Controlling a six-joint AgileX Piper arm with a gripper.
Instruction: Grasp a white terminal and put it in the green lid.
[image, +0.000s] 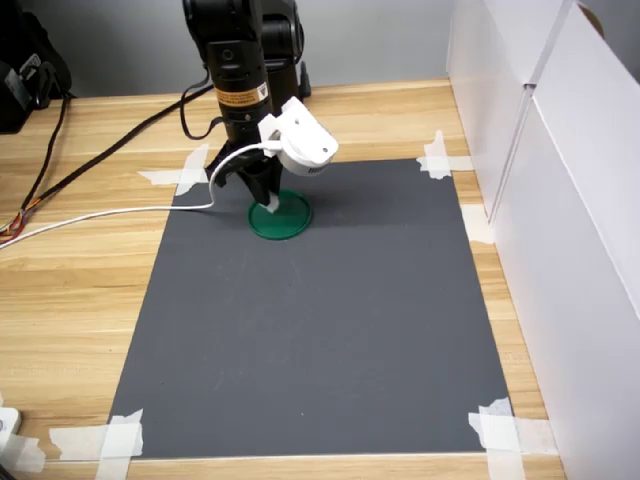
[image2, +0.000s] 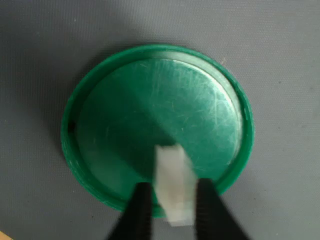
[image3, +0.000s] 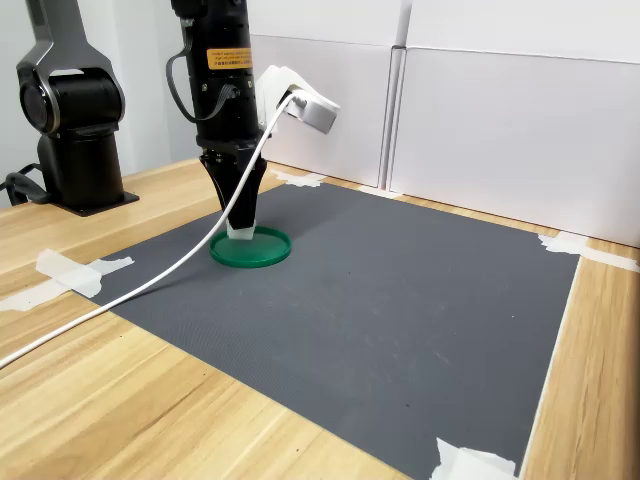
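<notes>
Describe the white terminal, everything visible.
The terminal is a tiny blocky piece of translucent white plastic, slightly blurred in the wrist view. It stands roughly upright, between the gripper's two dark fingers, over the green lid. In the second exterior view its lower end sits at the lid's rim; whether it touches the lid cannot be told. No other terminal shows.

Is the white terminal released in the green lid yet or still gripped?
Being released: the white terminal sits between the fingers over the green lid.
</notes>
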